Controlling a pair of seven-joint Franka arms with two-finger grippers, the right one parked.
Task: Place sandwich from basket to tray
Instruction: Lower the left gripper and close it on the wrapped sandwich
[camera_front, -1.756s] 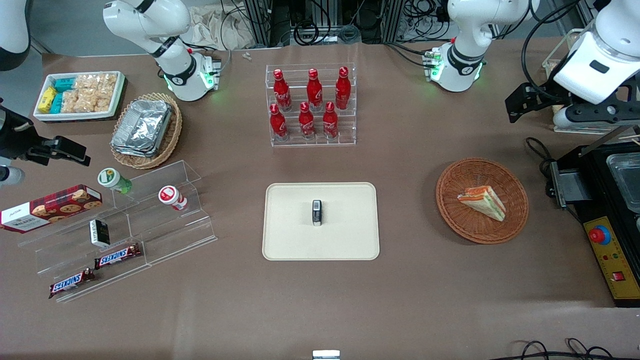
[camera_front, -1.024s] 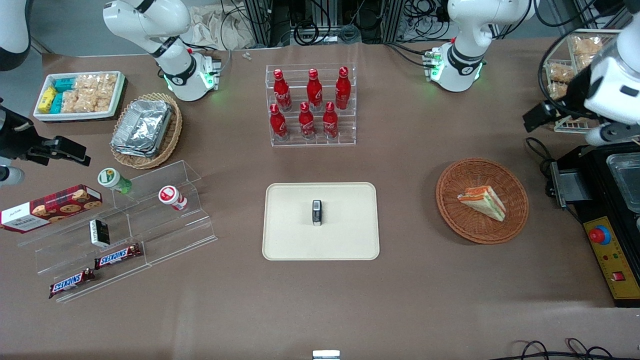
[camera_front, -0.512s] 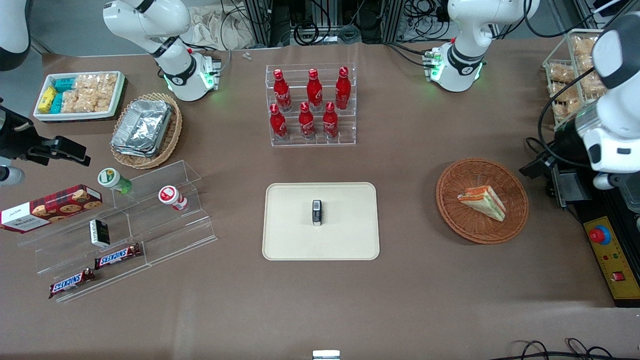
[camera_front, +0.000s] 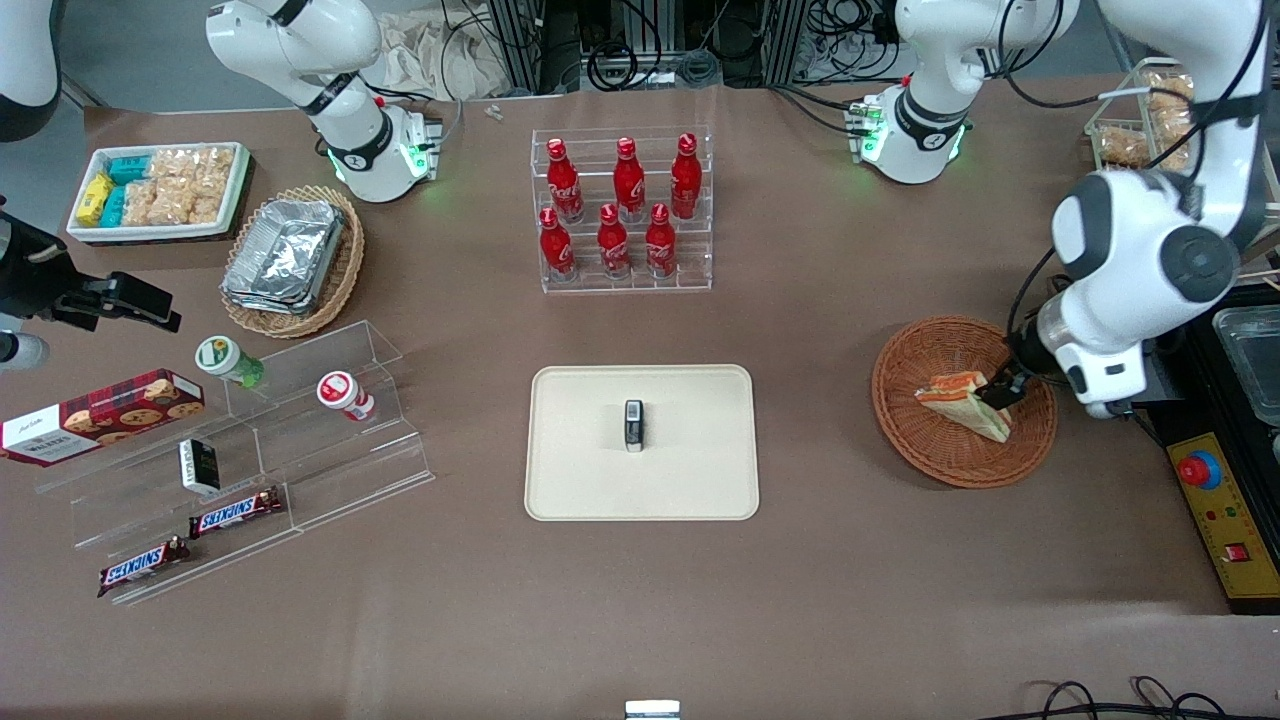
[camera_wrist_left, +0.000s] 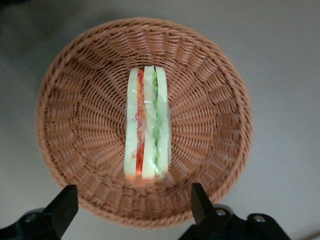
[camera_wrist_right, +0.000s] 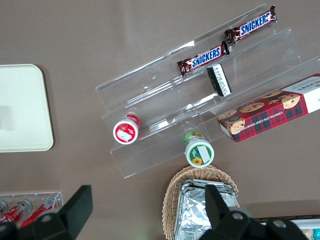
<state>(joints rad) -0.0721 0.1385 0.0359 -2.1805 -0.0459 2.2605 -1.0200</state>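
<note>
The sandwich (camera_front: 962, 402) lies in the round reddish-brown basket (camera_front: 930, 450), toward the working arm's end of the table. In the left wrist view the sandwich (camera_wrist_left: 147, 130) shows edge-on with white bread and red and green layers in the middle of the basket (camera_wrist_left: 75, 100). The left gripper (camera_front: 1003, 388) hangs over the basket at the sandwich's end. It is open in the left wrist view (camera_wrist_left: 132, 205), its black fingers (camera_wrist_left: 200, 202) spread wide above the basket's rim and holding nothing. The cream tray (camera_front: 690, 480) lies at the table's middle.
A small dark object (camera_front: 634, 425) stands on the tray. A rack of red bottles (camera_front: 622, 210) stands farther from the camera. A black machine with a red button (camera_front: 1200, 470) is beside the basket. Acrylic shelves (camera_front: 330, 440) stand toward the parked arm's end.
The left arm has swung in from the table's end and come down over the basket, with the gripper still well above the sandwich. The sandwich and basket have not moved.
</note>
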